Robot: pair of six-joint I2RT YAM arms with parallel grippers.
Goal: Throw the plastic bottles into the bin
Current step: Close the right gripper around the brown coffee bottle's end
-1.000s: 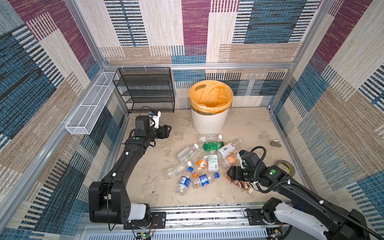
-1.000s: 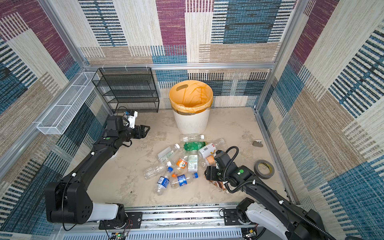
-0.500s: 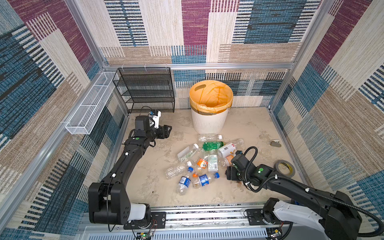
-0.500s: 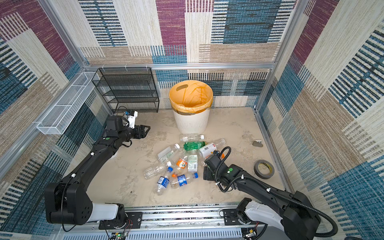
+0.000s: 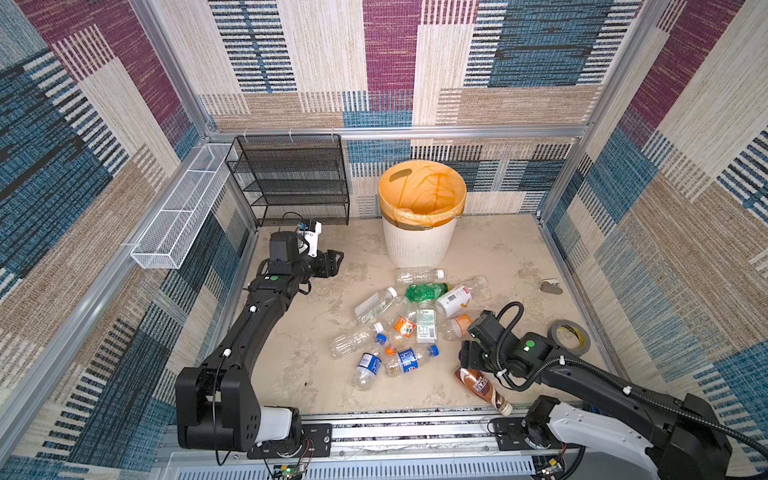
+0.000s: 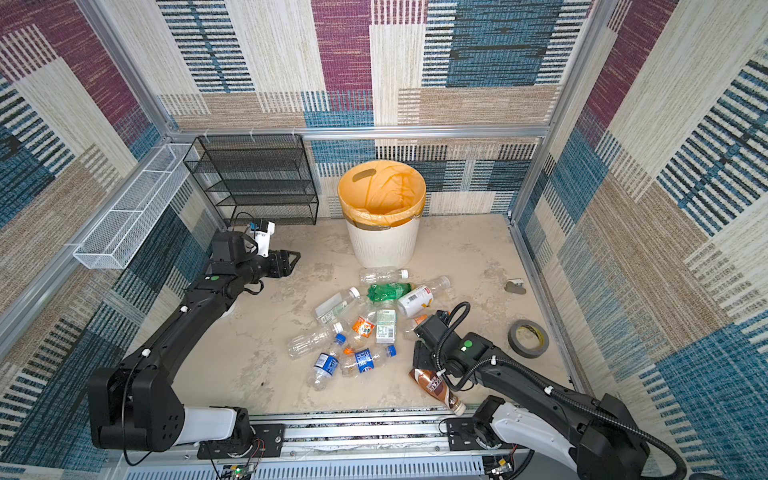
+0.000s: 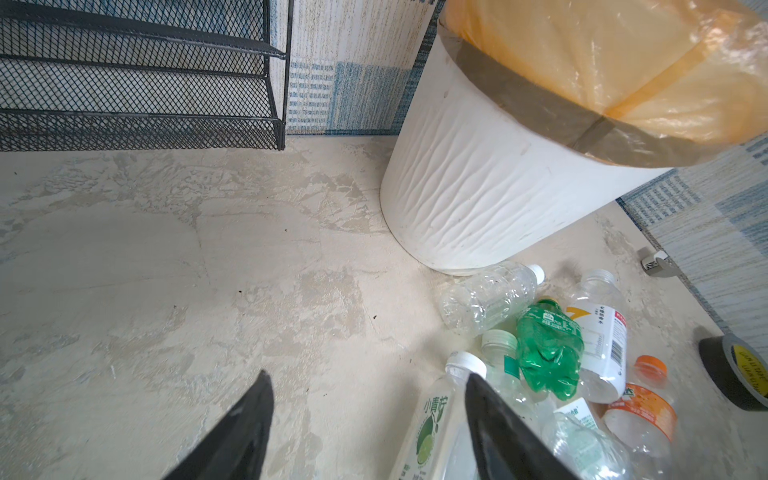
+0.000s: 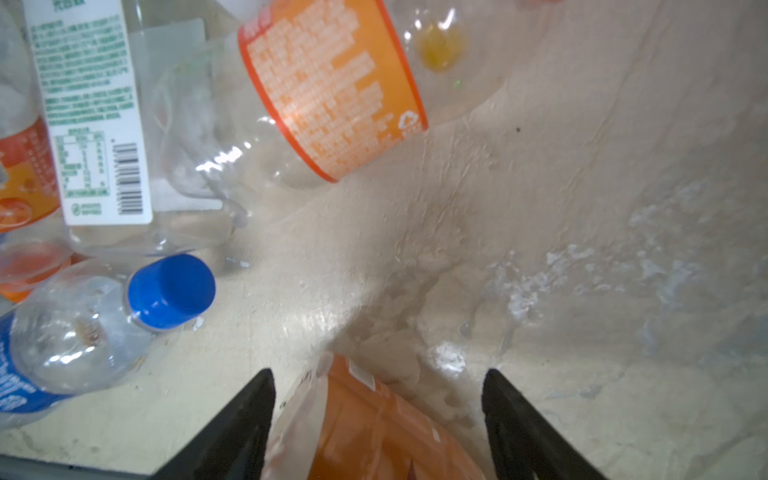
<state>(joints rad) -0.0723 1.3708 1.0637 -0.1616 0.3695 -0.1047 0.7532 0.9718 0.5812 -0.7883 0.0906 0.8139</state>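
Right wrist view alone: brown bottle between the spread fingers

One clear bottle — its white label reads 小青柠 in green.

A black mesh rack with tiered shelves stands on the counter in the back left corner, against the back wall. A long white wire basket hangs along the left wall's aluminium rail, its far end close to the rack's top corner. The counter is mottled beige and blotchy. Near the right wall a roll of dark tape with a yellow printed core lies flat. Farther back along that wall, well apart from the roll, sits a small grey piece, too small to identify. Woven patchwork panels in blue, maroon, tan and cream cover all the walls.
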